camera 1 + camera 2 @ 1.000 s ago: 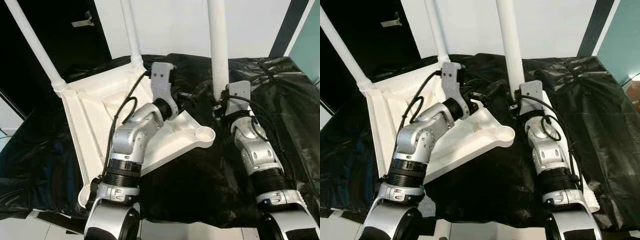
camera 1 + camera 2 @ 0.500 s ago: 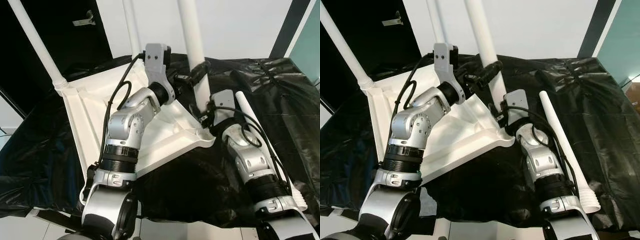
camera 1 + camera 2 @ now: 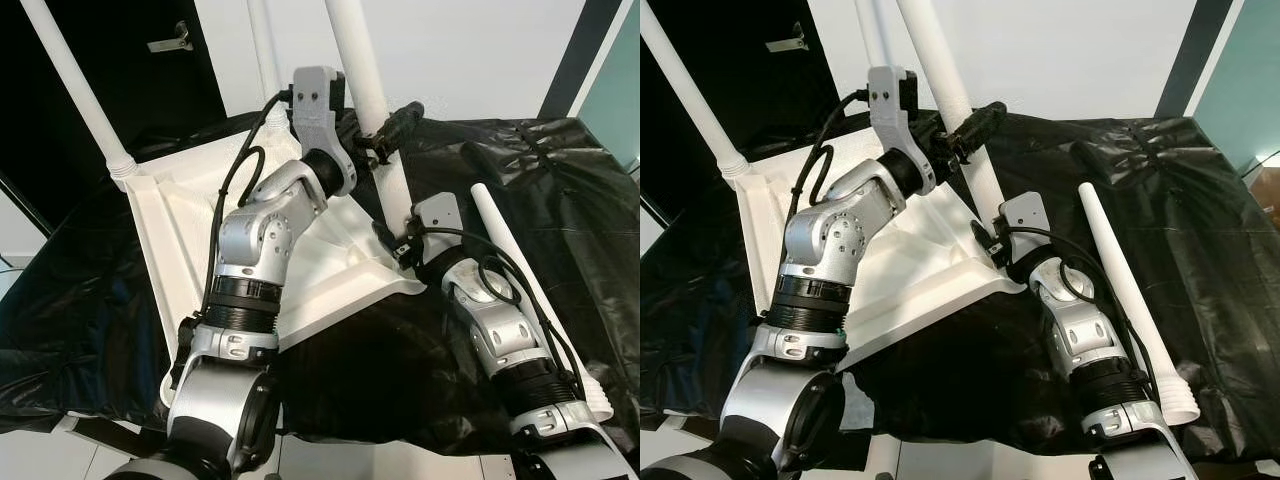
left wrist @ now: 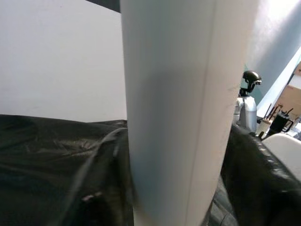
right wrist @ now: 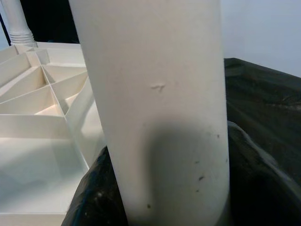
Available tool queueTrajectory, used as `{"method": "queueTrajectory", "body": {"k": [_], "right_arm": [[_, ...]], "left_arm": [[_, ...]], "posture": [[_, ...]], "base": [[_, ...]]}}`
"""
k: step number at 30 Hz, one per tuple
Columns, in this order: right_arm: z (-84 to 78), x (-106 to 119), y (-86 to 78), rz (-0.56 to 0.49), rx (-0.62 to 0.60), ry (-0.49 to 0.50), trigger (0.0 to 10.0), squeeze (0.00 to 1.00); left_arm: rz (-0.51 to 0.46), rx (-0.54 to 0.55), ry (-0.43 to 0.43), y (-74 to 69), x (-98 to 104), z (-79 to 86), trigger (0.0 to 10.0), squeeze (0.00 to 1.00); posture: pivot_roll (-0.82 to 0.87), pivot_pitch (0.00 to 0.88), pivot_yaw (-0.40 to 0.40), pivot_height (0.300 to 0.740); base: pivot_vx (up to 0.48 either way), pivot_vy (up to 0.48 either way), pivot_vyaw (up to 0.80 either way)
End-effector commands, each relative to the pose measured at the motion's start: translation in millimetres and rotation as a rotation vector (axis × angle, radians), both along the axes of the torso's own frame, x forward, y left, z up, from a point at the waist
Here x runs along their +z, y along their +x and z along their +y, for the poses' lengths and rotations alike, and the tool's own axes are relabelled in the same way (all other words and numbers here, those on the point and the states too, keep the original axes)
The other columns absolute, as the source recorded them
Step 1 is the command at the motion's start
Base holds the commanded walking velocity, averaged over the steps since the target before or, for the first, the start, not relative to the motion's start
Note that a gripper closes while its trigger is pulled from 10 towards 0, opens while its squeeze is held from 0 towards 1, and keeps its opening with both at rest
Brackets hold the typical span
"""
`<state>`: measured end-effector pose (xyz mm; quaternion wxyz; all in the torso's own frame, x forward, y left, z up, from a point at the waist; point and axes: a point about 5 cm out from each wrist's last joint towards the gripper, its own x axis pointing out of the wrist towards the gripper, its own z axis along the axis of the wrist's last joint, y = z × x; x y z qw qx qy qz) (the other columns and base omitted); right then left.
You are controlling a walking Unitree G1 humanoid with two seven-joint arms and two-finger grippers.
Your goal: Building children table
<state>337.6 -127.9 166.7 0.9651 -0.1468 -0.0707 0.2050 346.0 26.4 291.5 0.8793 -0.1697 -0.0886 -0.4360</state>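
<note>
On a work surface draped in black plastic sheeting [image 3: 560,190], an upturned white tabletop [image 3: 180,250] lies with two legs [image 3: 75,85] already standing at its far corners. The left gripper [image 3: 385,130] pinches a third white leg [image 3: 375,110] midway up; the right gripper [image 3: 392,238] clamps the same leg near its base at the tabletop's near corner. A fourth leg [image 3: 530,285] lies loose on the sheeting at right.

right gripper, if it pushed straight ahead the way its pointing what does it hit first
The white table leg, right in front of the right gripper. The leg stands tilted at the upturned tabletop's corner. Contact can't be confirmed.
</note>
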Motion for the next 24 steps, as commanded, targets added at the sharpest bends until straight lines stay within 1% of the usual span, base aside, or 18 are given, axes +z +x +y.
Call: {"method": "queueTrajectory", "body": {"k": [1, 6, 11, 12, 13, 14, 15, 21, 23, 24], "right_arm": [[3.2, 4, -1.4, -0.028, 0.018, -0.010, 10.0, 0.00], [2.6, 5, -0.8, -0.030, 0.014, -0.011, 10.0, 0.00], [1.4, 7, 0.2, -0.013, 0.002, 0.016, 10.0, 0.00], [0.3, 7, 0.8, -0.008, -0.006, 0.024, 10.0, 0.00], [-0.1, 7, 1.0, -0.008, -0.008, 0.025, 10.0, 0.22], [-0.1, 7, 1.0, -0.008, -0.008, 0.025, 10.0, 0.22], [-0.3, 8, 1.1, -0.009, -0.009, 0.025, 10.0, 1.00], [-2.9, 11, 2.0, -0.011, -0.023, 0.031, 10.0, 1.00], [-2.0, 15, 3.5, -0.016, -0.025, 0.032, 10.0, 1.00], [-1.1, 17, 4.2, -0.019, -0.023, 0.032, 10.0, 0.76]], "left_arm": [[-0.002, -0.001, -0.001, 0.0, 2, -0.7, 0.0, 0.00], [-0.017, 0.000, -0.003, 0.1, 7, 1.2, 0.0, 0.00], [-0.030, 0.016, 0.013, 0.1, 7, 0.1, 0.0, 0.00], [-0.042, 0.019, 0.023, -1.3, 8, -1.7, 8.4, 0.00], [-0.049, 0.019, 0.027, -2.1, 8, -2.4, 9.9, 0.00], [-0.049, 0.019, 0.027, -2.1, 8, -2.4, 9.9, 0.00], [-0.052, 0.018, 0.029, -2.6, 9, -2.8, 10.0, 0.00], [-0.076, 0.020, 0.040, -6.6, 12, -7.0, 10.0, 0.00], [-0.100, 0.015, 0.047, -11.7, 15, -11.1, 10.0, 0.00], [-0.116, 0.011, 0.052, -15.0, 16, -13.6, 10.0, 0.00]], "posture": [[-0.06, 0.000, 0.019, 0.740], [-0.05, 0.000, 0.012, 0.740], [-0.05, 0.000, 0.009, 0.740], [-0.05, 0.000, 0.009, 0.740], [-0.05, 0.000, 0.009, 0.740], [-0.05, 0.000, 0.009, 0.740], [-0.05, 0.000, 0.009, 0.740], [-0.06, 0.000, 0.012, 0.740], [-0.06, 0.000, 0.014, 0.740], [-0.06, 0.000, 0.014, 0.740]], "base": [[0.000, 0.000, 0.00], [0.000, 0.000, 0.00], [0.000, 0.000, 0.00], [0.000, 0.000, 0.00], [0.000, 0.000, 0.00], [0.000, 0.000, 0.00], [0.000, 0.000, 0.00], [0.000, 0.000, 0.00], [0.000, 0.000, 0.00], [0.000, 0.000, 0.00]]}}
